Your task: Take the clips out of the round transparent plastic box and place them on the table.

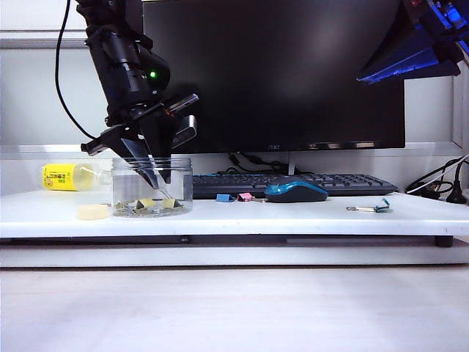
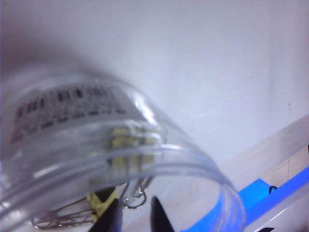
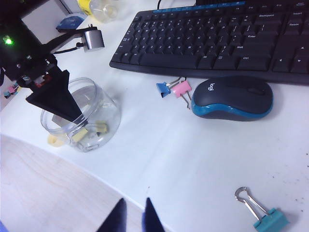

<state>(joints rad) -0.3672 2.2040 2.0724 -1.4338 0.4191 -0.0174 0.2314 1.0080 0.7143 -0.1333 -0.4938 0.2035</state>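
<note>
Lying in the bottom of the jar, the yellow clips sit right under the left gripper, which reaches down inside with its fingers a little apart, holding nothing I can see. The right gripper hangs high above the table, fingers slightly apart, far from the jar.

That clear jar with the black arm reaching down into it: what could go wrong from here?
1. The left gripper is deep inside the jar; its fingers could catch the wall or rim and tip or drag the jar.
2. The yellow clips lie bunched at the bottom, wire handles tangled, so it might lift several or none.
3. The jaws are only narrowly apart, so a clip could slip out on the way up.

The right gripper hovers aside, nearly shut.
</note>
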